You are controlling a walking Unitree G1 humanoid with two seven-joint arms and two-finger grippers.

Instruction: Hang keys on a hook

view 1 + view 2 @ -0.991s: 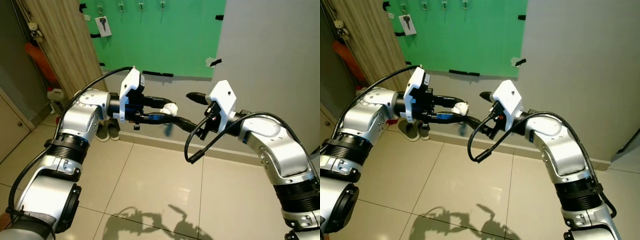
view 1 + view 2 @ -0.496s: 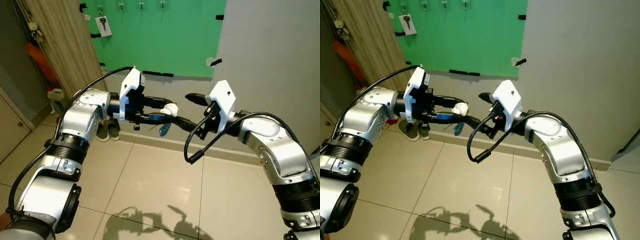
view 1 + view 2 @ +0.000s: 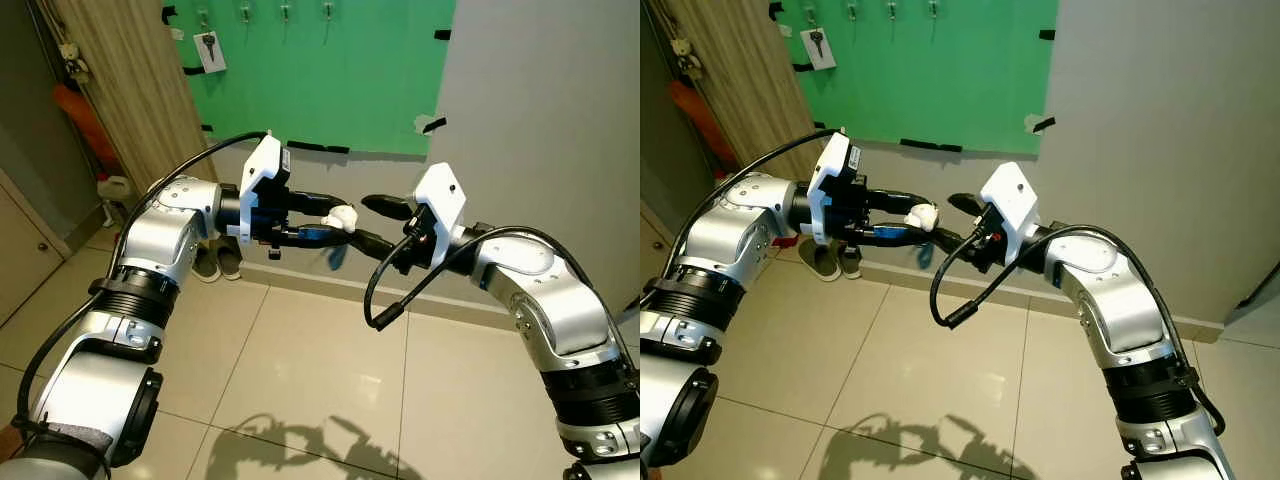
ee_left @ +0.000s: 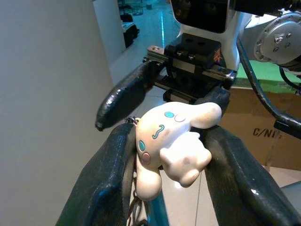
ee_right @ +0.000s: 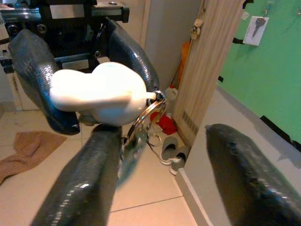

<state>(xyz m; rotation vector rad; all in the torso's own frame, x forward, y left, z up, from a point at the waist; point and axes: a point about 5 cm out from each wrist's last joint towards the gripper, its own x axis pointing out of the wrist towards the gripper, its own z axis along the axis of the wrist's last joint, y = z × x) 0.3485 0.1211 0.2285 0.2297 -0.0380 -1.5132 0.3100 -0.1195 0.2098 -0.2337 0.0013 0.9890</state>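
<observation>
keys: bunch with a white cartoon-dog charm (image 4: 171,141), ring and blue key (image 3: 335,257) hanging under it; held in mid-air between the two arms, chest height in front of the wall
left gripper (image 3: 335,224): jaws closed on the charm, one black finger each side of it; arm reaches in from the robot's left
right gripper (image 3: 372,223): jaws spread open, facing the left gripper head-on; lower finger (image 5: 82,188) sits beside the ring, blue key hanging lower than it, upper finger (image 5: 247,162) apart from them; contact with the keys can't be confirmed
ring: metal split ring (image 5: 148,113) at the charm's end, blue key below it blurred
hooks: row of small hooks (image 3: 284,12) along the top of a green board (image 3: 340,75), well above and behind the grippers
board: taped to the wall with black tape strips; a key on a white tag (image 3: 208,50) hangs near its upper-left corner
wall: plain grey-white, to the right of the board (image 3: 540,110)
wood panel: light wood-grain upright (image 3: 120,90) left of the board, orange object (image 3: 80,125) beside it
floor: large beige glossy tiles (image 3: 300,390), shadows of both grippers on it near the bottom edge
floor items: pair of grey slippers (image 3: 830,258) against the skirting below the board; white jug (image 3: 112,188) near the wood panel; tan cloth (image 5: 28,146) on the tiles in the right wrist view
cabinet: pale door with a small knob (image 3: 25,255) at far left
</observation>
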